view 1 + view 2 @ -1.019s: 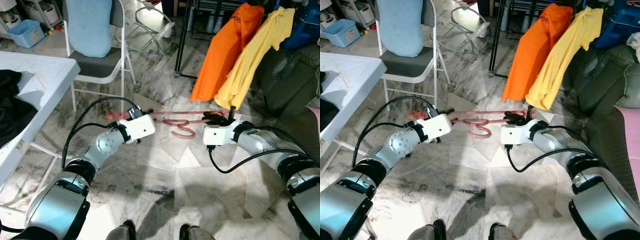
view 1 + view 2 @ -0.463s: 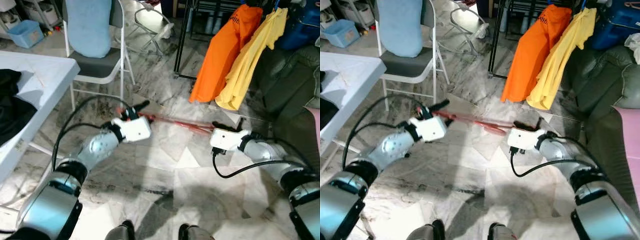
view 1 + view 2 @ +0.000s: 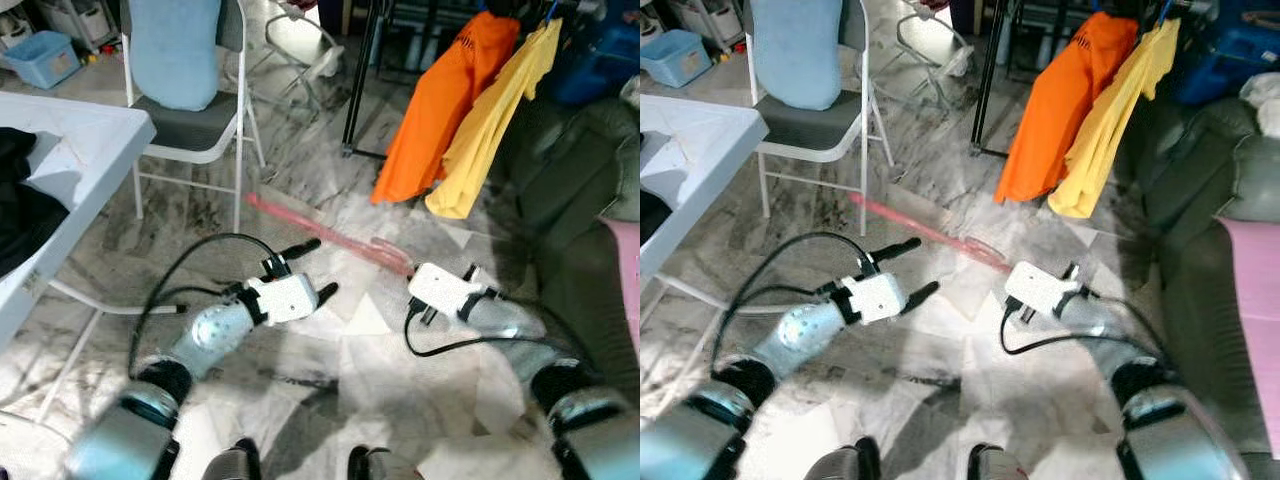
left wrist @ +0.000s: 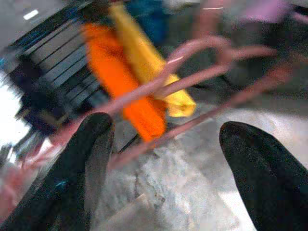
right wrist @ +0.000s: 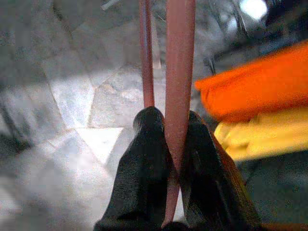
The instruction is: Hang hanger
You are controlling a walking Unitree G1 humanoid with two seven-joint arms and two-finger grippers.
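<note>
We note the right gripper (image 5: pixel 166 139) clamps the pink hanger (image 3: pixel 320 232); the left gripper (image 3: pixel 310 270), jaws spread, sits near it.

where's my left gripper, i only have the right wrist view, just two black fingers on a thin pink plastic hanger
observer: the left gripper is open and holds nothing. The right gripper alone grips the thin pink plastic hanger.
operator: where does the hanger point
observer: from the right gripper it runs out to the robot's left, toward the legs of the white folding chair with a grey seat.
operator: and the rack
observer: the black metal rack post stands ahead, just left of the hanging orange shirt.
</note>
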